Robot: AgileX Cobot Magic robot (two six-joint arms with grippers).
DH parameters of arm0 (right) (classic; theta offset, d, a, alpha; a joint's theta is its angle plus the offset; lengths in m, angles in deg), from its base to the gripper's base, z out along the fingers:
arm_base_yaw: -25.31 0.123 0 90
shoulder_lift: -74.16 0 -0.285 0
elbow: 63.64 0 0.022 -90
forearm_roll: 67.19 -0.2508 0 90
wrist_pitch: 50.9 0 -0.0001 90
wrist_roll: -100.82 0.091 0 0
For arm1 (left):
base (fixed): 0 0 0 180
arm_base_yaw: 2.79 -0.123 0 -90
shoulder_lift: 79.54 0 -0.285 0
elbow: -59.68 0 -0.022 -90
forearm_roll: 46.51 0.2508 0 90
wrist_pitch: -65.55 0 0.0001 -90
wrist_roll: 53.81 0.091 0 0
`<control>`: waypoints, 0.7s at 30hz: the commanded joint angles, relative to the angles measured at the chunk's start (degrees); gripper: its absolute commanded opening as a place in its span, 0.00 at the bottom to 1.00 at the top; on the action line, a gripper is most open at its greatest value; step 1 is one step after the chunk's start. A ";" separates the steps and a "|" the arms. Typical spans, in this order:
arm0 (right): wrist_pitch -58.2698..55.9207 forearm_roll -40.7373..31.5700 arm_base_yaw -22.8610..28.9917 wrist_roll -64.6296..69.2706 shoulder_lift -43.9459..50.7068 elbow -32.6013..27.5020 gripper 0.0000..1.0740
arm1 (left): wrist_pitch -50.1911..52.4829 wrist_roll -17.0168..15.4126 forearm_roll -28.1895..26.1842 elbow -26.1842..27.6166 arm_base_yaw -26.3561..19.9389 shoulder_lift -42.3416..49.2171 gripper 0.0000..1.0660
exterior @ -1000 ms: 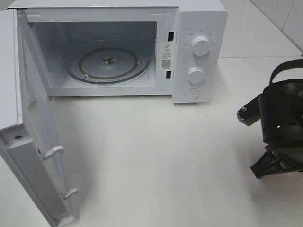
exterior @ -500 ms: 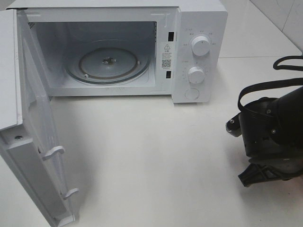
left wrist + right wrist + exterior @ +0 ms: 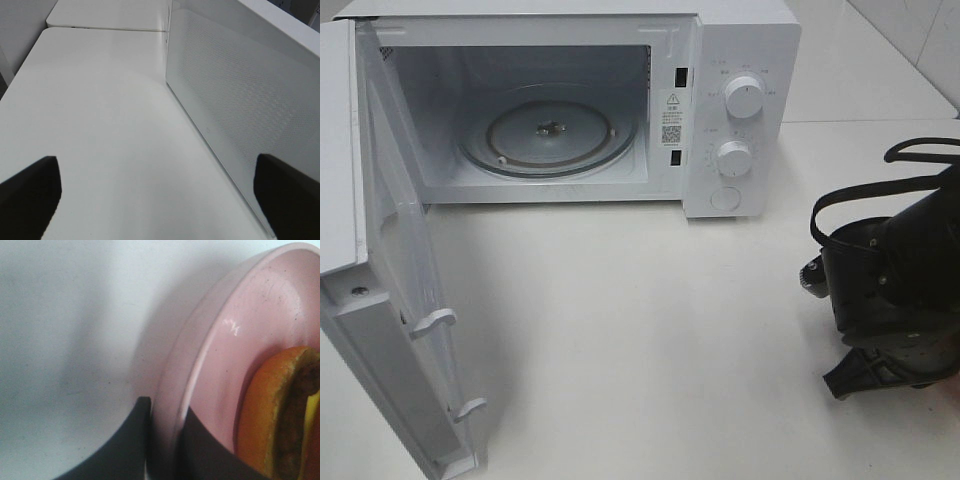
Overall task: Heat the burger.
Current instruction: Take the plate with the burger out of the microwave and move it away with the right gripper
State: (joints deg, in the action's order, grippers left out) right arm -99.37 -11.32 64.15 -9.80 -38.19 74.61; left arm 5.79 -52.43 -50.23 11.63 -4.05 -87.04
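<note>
In the right wrist view the burger (image 3: 270,410), with its golden-brown bun, dark patty and yellow cheese, lies on a pink plate (image 3: 240,340). My right gripper (image 3: 162,440) is shut on the plate's rim, one dark finger (image 3: 120,450) outside it and the other inside. The high view shows only the right arm (image 3: 890,290) at the table's right edge; burger and plate are hidden there. My left gripper (image 3: 160,195) stands open and holds nothing, beside the microwave door (image 3: 235,90).
The white microwave (image 3: 740,60) stands at the back with its door (image 3: 400,300) swung wide open to the left. Its glass turntable (image 3: 548,132) is bare. White tabletop (image 3: 650,330) stretches between the microwave and the right arm.
The right arm has shifted a little to the left and tilted over near the table's right edge. The microwave, its door and the left gripper have not moved.
</note>
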 commanded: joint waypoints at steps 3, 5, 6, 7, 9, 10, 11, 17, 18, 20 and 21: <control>-1.09 1.95 -0.29 0.46 -0.57 0.00 0.13 | 0.34 -0.17 -0.11 -0.29 -0.11 1.20 0.94; -1.09 1.89 -0.29 0.46 -0.63 0.00 0.18 | 0.34 -0.17 -0.11 -0.29 -0.11 1.20 0.94; -1.09 1.55 -0.29 0.40 -0.63 0.00 0.25 | 0.34 -0.17 -0.11 -0.29 -0.11 1.20 0.94; -1.09 1.55 -0.29 0.40 -0.63 0.00 0.25 | 0.34 -0.17 -0.11 -0.29 -0.11 1.20 0.94; -1.09 0.92 -0.29 0.29 -0.57 0.00 0.32 | 0.34 -0.17 -0.11 -0.29 -0.11 1.20 0.94; -1.09 0.74 -0.29 0.06 -0.46 0.06 0.36 | 0.34 -0.17 -0.11 -0.29 -0.11 1.20 0.94; -0.97 0.34 -0.29 -0.52 -0.11 0.06 0.41 | 0.34 -0.17 -0.11 -0.29 -0.11 1.20 0.94; -0.86 -0.92 -0.11 -3.44 2.52 0.06 0.45 | 0.34 -0.17 -0.11 -0.29 -0.11 1.20 0.94; -0.86 -1.72 -0.11 -4.87 4.18 0.06 0.45 | 0.34 -0.17 -0.11 -0.29 -0.11 1.20 0.94; -0.80 -2.35 -0.11 -5.50 5.04 0.06 0.45 | 0.34 -0.17 -0.11 -0.29 -0.11 1.20 0.94; -0.63 -4.13 -0.11 -7.45 7.51 0.06 0.45 | 0.34 -0.17 -0.11 -0.29 -0.11 1.20 0.94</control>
State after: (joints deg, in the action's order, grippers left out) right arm -99.08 -13.62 64.15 -14.50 -33.61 74.61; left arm 5.79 -52.43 -50.23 11.63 -4.05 -87.04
